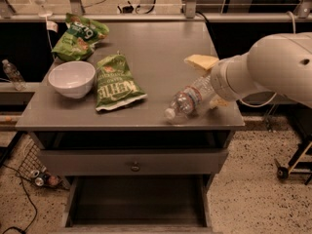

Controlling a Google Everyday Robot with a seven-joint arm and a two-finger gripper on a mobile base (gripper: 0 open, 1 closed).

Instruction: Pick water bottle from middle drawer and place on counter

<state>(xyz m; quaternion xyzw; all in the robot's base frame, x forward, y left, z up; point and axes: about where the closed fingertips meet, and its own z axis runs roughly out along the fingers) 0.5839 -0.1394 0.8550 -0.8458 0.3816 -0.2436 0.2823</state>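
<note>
The water bottle is seen lying on its side on the worktop, by the near right edge, cap towards the near left. The claw is spread open around its base, grip released. The middle drawer is shown open below.

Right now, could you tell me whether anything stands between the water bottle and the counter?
Nothing visible does: the water bottle lies on its side on the counter, near its front edge, with the open tool straddling its base.

End effector open; water bottle btwn – on counter
</note>
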